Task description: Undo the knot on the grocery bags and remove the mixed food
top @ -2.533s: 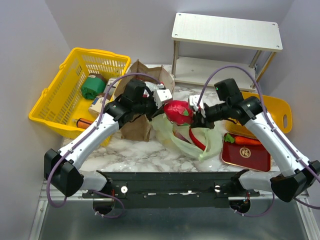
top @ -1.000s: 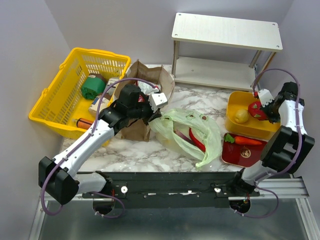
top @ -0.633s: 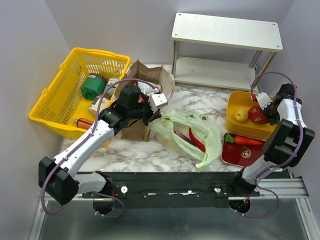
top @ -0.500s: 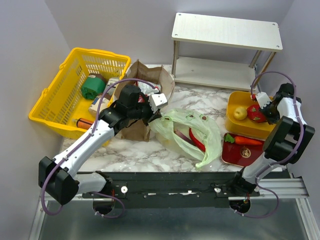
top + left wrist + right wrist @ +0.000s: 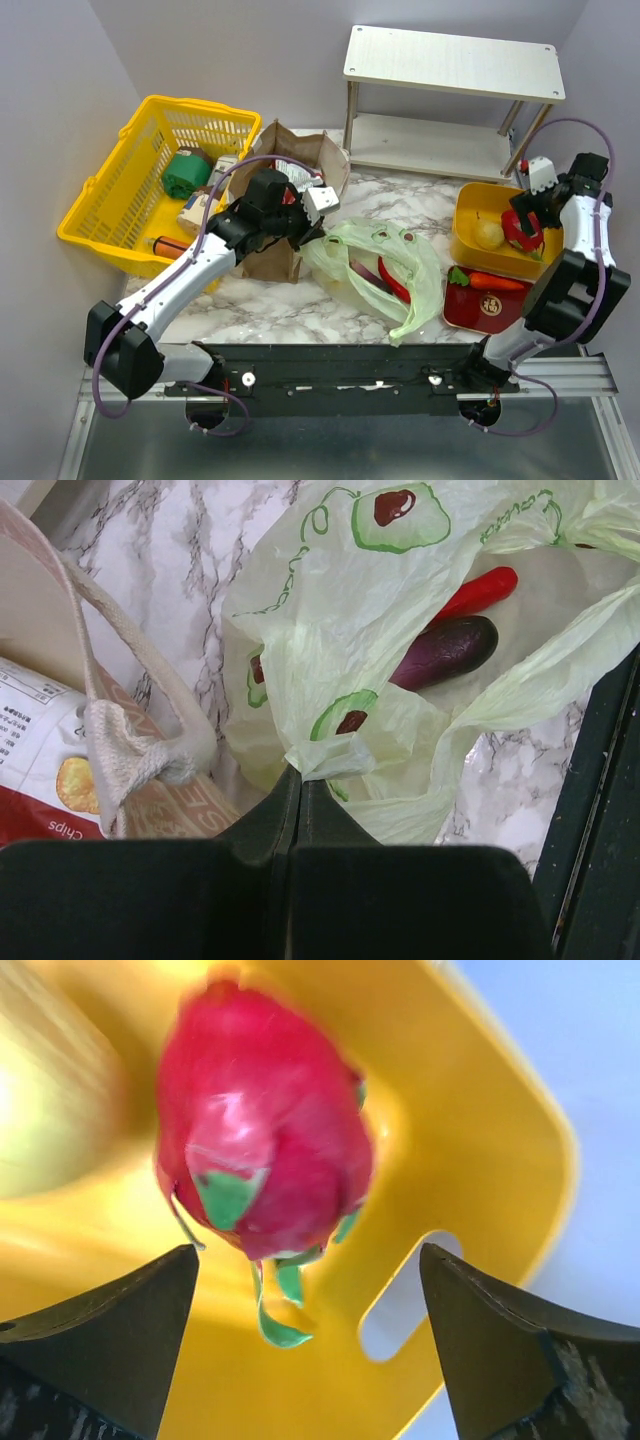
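Dragon fruit [image 5: 262,1130], pink-red, lies in the yellow plastic tray [image 5: 460,236] under the right gripper [image 5: 310,1305], fingers [image 5: 100,1330] apart. Left gripper [image 5: 298,782] pinches the untied pale green plastic bag [image 5: 330,650]; purple eggplant [image 5: 445,652] and red chili [image 5: 478,592] are left inside.

The basket [image 5: 108,168] lies at left, the paper bag [image 5: 275,260] beside it, the plastic bag [image 5: 425,275] at centre, the shelf [image 5: 452,62] upper right, and the dragon fruit [image 5: 521,228] in the tub [image 5: 500,262] at right.

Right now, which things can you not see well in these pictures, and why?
Yellow fruit: right wrist view, blurred, cut by the left edge.
Chips packet: left wrist view, cut by the edge, partly behind a rope handle.
Paper bag inside: top view, covered by the left arm.
Eggplant: one end under the green bag.
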Robot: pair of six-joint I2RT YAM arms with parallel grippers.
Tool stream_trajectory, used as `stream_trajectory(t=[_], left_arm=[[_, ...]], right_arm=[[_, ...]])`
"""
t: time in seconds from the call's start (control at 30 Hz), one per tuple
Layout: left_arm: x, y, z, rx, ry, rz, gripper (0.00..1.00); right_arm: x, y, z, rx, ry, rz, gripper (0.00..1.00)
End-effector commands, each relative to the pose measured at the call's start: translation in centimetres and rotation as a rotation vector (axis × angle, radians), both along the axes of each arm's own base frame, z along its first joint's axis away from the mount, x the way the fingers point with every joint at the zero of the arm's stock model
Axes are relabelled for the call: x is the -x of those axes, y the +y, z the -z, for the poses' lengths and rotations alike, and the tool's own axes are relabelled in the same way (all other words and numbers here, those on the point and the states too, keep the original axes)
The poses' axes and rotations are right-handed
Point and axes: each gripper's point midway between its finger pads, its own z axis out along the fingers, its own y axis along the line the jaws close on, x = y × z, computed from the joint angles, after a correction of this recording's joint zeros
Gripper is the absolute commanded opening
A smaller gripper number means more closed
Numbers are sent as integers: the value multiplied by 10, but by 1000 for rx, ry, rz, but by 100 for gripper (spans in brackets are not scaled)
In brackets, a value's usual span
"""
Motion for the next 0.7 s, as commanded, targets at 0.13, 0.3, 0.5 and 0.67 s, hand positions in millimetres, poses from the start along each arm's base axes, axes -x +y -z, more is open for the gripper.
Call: stream_trajectory(t=[0.13, 0.3, 0.5, 0.67], left_arm=[[-5, -5, -15, -12, -33, 34, 0], [-4, -6, -23, -33, -54, 75, 0], [-20, -9, -35, -67, -87, 75, 0], [-39, -10, -37, -156, -72, 64, 0]], right_arm=[[28, 124, -89, -305, -232, -100, 100], [62, 181, -57, -312, -20, -222, 100], [64, 228, -32, -250, 131, -503, 100], [22, 273, -86, -411, 11, -579, 100]])
